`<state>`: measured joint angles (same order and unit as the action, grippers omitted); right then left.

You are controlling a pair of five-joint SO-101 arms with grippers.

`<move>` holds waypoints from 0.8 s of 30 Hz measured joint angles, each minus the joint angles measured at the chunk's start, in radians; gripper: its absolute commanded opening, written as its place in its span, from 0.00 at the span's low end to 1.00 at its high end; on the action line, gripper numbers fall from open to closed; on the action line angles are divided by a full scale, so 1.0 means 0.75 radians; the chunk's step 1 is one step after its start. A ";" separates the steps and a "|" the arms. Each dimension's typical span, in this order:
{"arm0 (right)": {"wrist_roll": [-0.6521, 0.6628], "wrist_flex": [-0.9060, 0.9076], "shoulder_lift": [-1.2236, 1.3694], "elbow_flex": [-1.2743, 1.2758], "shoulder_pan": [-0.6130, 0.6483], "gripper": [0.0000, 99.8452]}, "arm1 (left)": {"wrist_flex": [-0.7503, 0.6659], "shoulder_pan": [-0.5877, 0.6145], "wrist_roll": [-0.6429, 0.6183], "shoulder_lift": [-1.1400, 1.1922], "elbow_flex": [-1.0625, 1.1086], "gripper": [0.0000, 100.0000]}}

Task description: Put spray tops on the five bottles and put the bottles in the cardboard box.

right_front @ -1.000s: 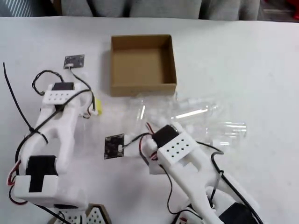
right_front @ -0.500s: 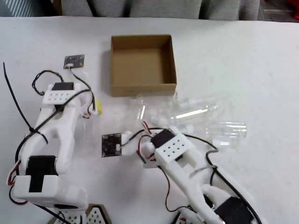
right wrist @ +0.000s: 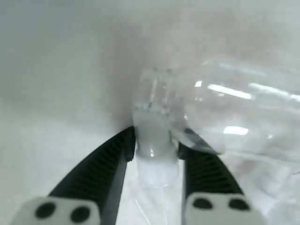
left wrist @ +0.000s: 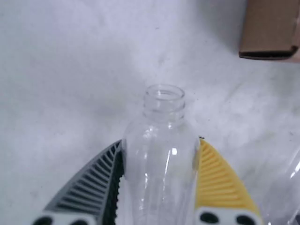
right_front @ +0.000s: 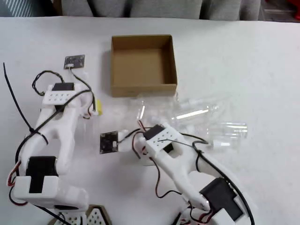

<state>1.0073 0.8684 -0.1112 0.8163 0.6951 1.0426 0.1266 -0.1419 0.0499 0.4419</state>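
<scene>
Swinging left across the table (right_front: 243, 61), the right arm (right_front: 161, 145) has shifted. Its wrist view reveals the right pincer (right wrist: 157, 137) pinching what looks like a spray top (right wrist: 153, 112) beside a lying bottle (right wrist: 243, 108). The left pincer (left wrist: 159, 143) clamps an uncapped bottle (left wrist: 163, 101) (near the cardboard box (right_front: 143, 89)).

White table (right_front: 243, 61), grey seats (right_front: 164, 7) behind (far edge), something red (right_front: 281, 8)

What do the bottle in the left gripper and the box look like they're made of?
Bottle: probably clear, glossy plastic; it is see-through, with bright highlights streaking its thin wall. Box: plain brown cardboard, matte, with thin folded walls and no shine.
</scene>
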 measured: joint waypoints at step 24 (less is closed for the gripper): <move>-0.931 0.376 -1.092 -0.039 -0.620 0.02 | 0.018 0.000 0.000 -0.045 -0.014 0.02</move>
<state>0.3092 1.1508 -0.9306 0.7871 0.2302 1.0564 0.1266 -0.1419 0.0161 0.4312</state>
